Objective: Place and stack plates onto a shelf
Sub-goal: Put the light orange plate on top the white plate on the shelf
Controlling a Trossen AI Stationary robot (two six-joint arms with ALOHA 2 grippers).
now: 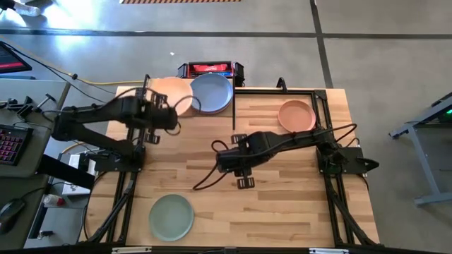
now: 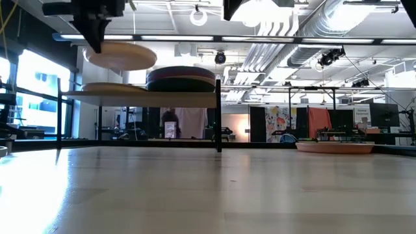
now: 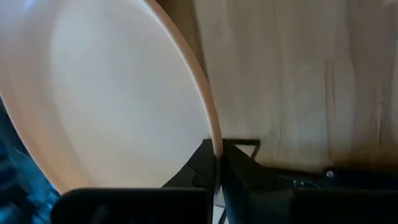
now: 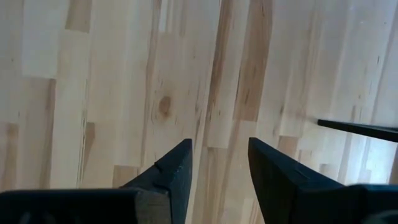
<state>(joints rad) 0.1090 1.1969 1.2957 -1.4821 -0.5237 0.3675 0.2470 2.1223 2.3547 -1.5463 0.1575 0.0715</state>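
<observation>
**Inspector:** Nearest the overhead lens, what sits at the front edge of the table [image 1: 282, 204]?

**Assistant:** Sage green plate [image 1: 171, 216], lying flat on the wood, well apart from both grippers and nearer the left arm's side.

**Inspector:** Status of the task's thing in hand?

**Assistant:** Left gripper [image 3: 217, 163] is clamped tight on the rim of the peach plate [image 3: 118, 93]; the fingers [image 3: 202, 167] pinch its edge. In the low view that plate [image 2: 120, 55] hangs level just above the shelf [image 2: 140, 95], over a pale plate [image 2: 107, 87] already resting on the board (the two are apart, with a gap showing between them).

**Inspector:** What lies beside that gripper?

**Assistant:** Just beyond the left gripper [image 1: 161, 113], a blue plate [image 1: 212, 92] tops a stack [image 2: 181, 78] on the shelf's other half. From table height the stack shows dark bands; I cannot tell how many plates it holds.

**Inspector:** And the right arm?

**Assistant:** Right gripper [image 4: 219, 168] hovers over bare wood near the table's middle, jaws partly open, holding nothing. Seen from above, the right gripper [image 1: 224, 156] is close to the shelf.

**Inspector:** Any plates near it?

**Assistant:** One orange-peach bowl [image 1: 296, 116] sits on the table behind that arm, toward the far right corner, untouched. It also appears low on the tabletop in the level view [image 2: 335, 147].

**Inspector:** Anything beyond the table?

**Assistant:** Red and black box [image 1: 210, 69] on the floor past the shelf.
</observation>
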